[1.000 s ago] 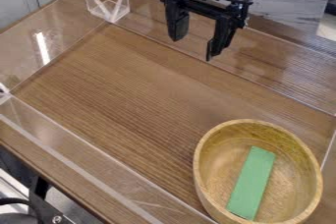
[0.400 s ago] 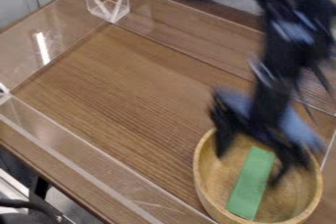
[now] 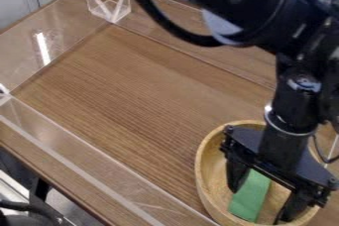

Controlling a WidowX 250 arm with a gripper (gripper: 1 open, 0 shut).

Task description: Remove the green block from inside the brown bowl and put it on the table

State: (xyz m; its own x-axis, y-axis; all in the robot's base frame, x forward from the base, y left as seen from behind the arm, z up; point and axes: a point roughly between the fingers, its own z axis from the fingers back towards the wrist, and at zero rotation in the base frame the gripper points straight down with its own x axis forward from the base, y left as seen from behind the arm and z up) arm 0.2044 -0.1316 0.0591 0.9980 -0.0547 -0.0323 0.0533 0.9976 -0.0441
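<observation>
The green block (image 3: pixel 256 196) lies flat inside the brown bowl (image 3: pixel 209 166), on the bowl's floor at the lower right of the table (image 3: pixel 133 91). Only its lower portion shows; the upper end is hidden behind the robot's black gripper (image 3: pixel 275 181), which points straight down into the bowl directly over the block. The jaws stand wide apart, one finger (image 3: pixel 235 169) to the left of the block and the other to its right, so the block sits between them. Nothing is clasped, and whether the fingertips touch the bowl's floor cannot be told. The thick black arm fills the upper right of the view above the bowl. Low clear acrylic walls (image 3: pixel 54 32) edge the wood-grain tabletop.
</observation>
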